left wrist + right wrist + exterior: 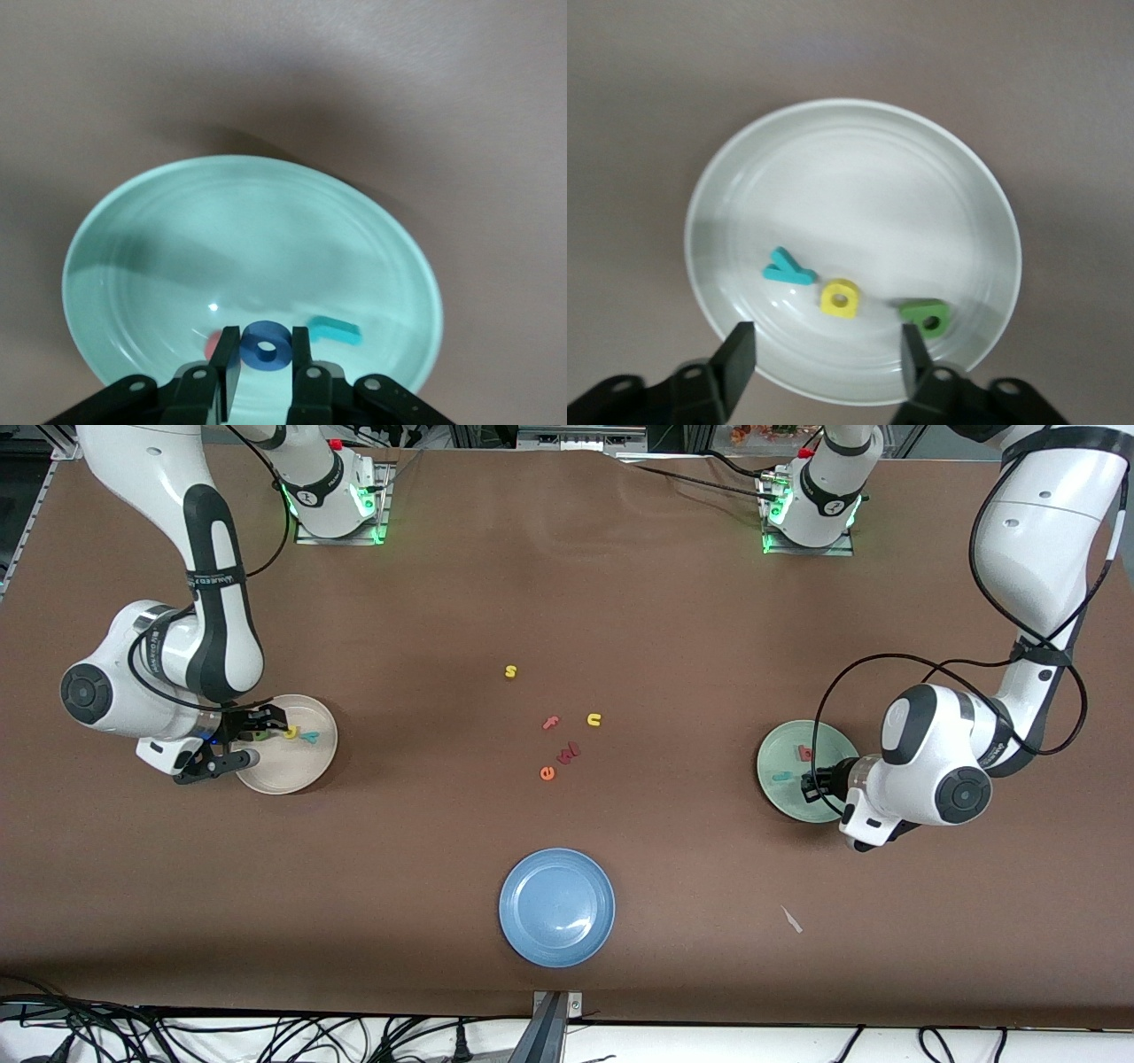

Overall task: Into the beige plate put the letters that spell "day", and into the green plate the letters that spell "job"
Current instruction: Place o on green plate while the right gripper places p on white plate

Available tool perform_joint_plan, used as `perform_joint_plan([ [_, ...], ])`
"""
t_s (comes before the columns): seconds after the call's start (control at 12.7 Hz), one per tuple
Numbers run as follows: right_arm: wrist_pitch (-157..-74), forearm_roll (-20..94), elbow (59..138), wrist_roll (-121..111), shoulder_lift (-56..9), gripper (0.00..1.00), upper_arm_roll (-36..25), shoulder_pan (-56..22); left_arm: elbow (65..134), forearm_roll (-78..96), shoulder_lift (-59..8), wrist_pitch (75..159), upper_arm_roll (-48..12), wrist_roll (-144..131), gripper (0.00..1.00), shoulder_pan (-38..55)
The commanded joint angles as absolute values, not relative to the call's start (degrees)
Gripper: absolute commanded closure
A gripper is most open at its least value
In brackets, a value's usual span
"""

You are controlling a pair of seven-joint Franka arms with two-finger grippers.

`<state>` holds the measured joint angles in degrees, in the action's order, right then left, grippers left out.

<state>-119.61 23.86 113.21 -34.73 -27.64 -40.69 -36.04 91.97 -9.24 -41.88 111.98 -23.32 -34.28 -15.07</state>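
Observation:
The beige plate (297,781) (859,168) lies at the right arm's end of the table. In it are a teal "y" (788,268) (310,737), a yellow rounded letter (840,298) (291,732) and a green letter (928,318). Above the plate's edge my right gripper (257,740) (827,354) stands open and holds nothing. At the left arm's end, my left gripper (811,784) (266,350) is over the green plate (828,740) (248,230), shut on the blue "o" (266,343). A teal "j" (335,330) (781,777) and a pinkish-red "b" (805,753) (213,343) lie in that plate.
A blue plate (557,906) sits mid-table, nearest the front camera. Loose letters lie in the middle: a yellow "s" (510,671), a yellow "u" (594,719), a pink "f" (551,724), a dark red letter (568,753) and an orange "e" (547,773). A paper scrap (791,919) lies toward the left arm's end.

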Motion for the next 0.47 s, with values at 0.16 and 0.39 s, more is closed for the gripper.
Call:
perform_joint_plan([
  [0.16, -107.07, 24.87, 103.64, -31.48, -26.54, 0.0, -41.4, -35.95, 91.85, -12.92, -43.77, 112.41, -23.64, -32.17, 0.82, -15.64],
  [0.39, -103.37, 24.52, 99.68, -28.4, -26.63, 0.0, -41.66, -35.95, 91.85, -12.92, -43.86, 112.32, -23.64, -32.17, 0.64, -15.64],
])
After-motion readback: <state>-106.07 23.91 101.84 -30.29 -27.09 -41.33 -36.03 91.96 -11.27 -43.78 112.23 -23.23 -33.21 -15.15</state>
